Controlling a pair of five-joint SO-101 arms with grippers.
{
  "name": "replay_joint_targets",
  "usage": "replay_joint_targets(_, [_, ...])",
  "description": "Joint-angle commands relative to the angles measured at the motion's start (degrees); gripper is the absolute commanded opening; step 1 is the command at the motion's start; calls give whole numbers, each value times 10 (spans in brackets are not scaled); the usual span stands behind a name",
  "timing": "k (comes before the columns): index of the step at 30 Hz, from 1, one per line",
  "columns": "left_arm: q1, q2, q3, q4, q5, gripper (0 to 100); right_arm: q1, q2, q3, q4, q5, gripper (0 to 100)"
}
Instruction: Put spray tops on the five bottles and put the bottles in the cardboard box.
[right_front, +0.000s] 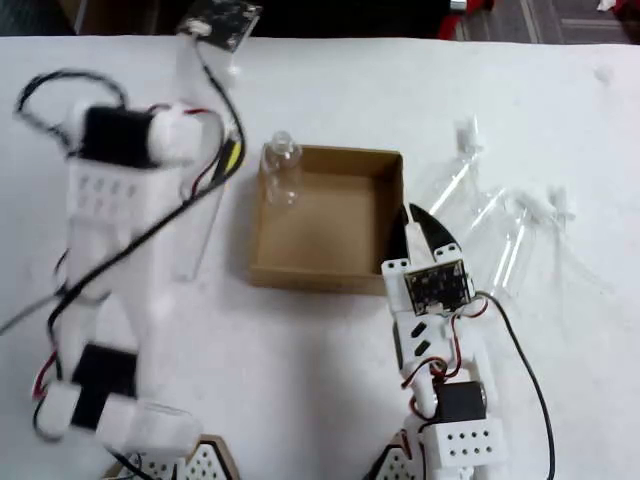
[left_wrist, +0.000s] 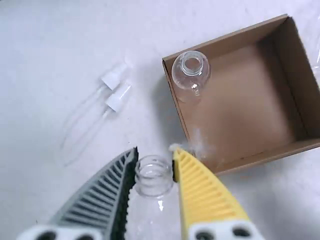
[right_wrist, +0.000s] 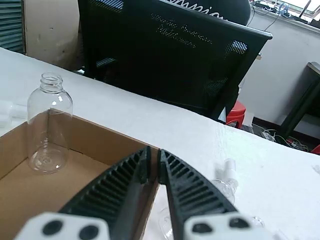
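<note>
Office-like room: black mesh chair beside white table.

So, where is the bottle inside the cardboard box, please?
In the high view, the clear bottle stands upright in the far left corner of the cardboard box.

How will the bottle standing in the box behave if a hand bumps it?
The bottle looks clear, empty and uncapped, so it is probably light and easily shoved. Standing upright in a corner of the box, tall for its base, it may tip if nudged high. Tipped, its round body would likely roll.
</note>
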Motion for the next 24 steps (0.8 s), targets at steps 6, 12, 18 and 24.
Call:
replay_joint_targets(6, [7, -240, 115, -32, 68, 24, -6, -2, -11, 4, 2, 15])
replay_joint_targets(12, [10, -373, 276, -136, 77, 24, -65, -3, -94, 133, 5, 15])
replay_joint_targets(18, [27, -538, 505, -306, 119, 24, -113, -3, -209, 268, 3, 15])
replay_joint_targets(24, [67, -691, 708, -484, 94, 24, -182, -3, -309, 322, 6, 15])
